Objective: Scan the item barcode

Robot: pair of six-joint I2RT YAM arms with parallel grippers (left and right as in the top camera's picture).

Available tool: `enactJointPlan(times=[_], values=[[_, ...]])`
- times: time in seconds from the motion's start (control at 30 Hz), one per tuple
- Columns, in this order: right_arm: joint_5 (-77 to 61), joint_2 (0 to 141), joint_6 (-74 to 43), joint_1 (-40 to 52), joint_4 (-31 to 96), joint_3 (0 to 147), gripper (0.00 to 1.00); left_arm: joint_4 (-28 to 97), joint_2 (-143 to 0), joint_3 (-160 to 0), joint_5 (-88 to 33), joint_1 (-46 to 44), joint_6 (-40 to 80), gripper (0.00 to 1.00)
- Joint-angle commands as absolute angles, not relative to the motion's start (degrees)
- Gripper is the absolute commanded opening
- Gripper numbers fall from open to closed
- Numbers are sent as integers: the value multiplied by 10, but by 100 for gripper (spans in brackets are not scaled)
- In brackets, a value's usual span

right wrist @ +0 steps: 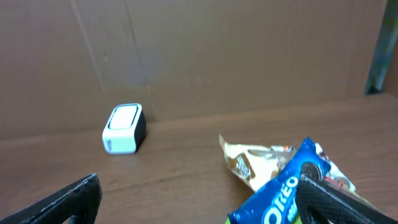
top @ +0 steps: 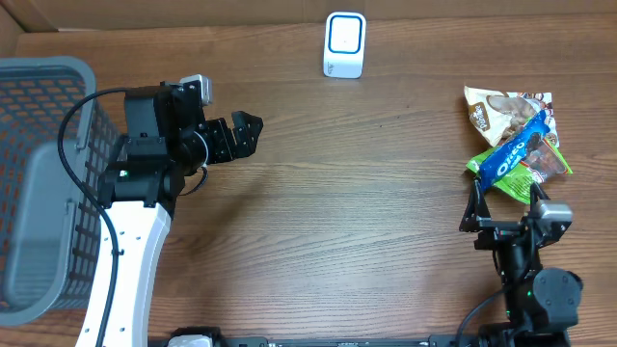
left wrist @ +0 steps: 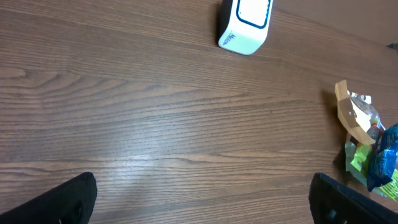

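Oreo pack (top: 516,152): right side of frame, long axis lower-left to upper-right. Right tool (top: 503,202) just below it, wide, empty; nearer arm. Left tool (top: 246,137) upper left, wide, empty, well apart.

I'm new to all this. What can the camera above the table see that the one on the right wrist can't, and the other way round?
Only the overhead view shows the grey basket at the table's left edge and the left claw, which is open and holds nothing. Only the right wrist view shows the brown wall behind the table face-on. Both show the white scanner, the blue Oreo pack lying on other snack packets, and the wooden table.
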State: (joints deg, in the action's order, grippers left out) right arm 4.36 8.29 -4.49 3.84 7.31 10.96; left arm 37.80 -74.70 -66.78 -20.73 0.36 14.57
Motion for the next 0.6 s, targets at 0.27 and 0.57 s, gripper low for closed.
enactJointPlan(times=[0.27, 0.57], values=[[39, 1, -59, 45, 26, 5, 100, 377, -749, -674, -205, 3, 135, 100], [-19, 1, -60, 45, 48, 4, 100, 377, -749, -674, -205, 3, 135, 100]])
